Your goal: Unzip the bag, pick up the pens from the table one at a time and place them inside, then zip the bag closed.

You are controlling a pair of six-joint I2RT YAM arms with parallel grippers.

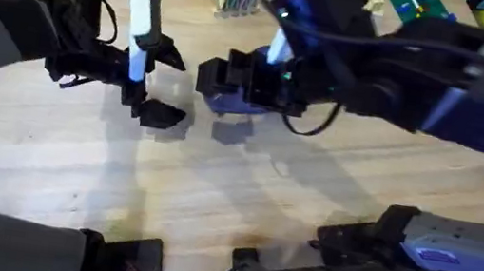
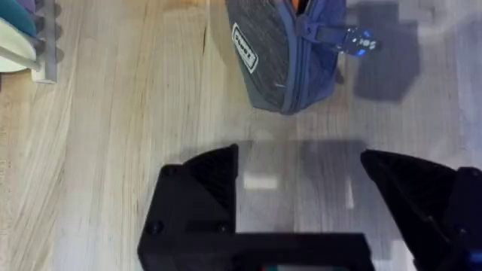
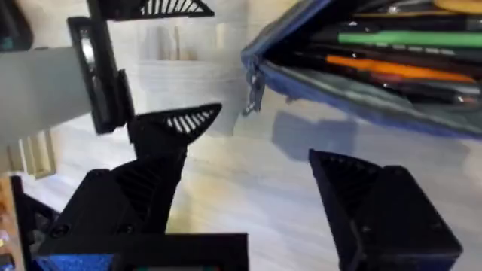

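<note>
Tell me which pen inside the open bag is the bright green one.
In the right wrist view, the green pen lies inside the open bag, between dark pens and above the orange pen.

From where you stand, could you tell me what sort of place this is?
Probably a robotics lab workbench: a butcher-block table carrying two robot arms, a green circuit board at the far edge, and a blue-grey bag of pens for practice.

- the bag (image 3: pixel 361 68): blue-grey fabric pouch, unzipped, gaping open on the table (image 2: pixel 113 150), pull tab dangling at its end
- the pens (image 3: pixel 407 38): green and orange ones lying lengthwise inside
</note>
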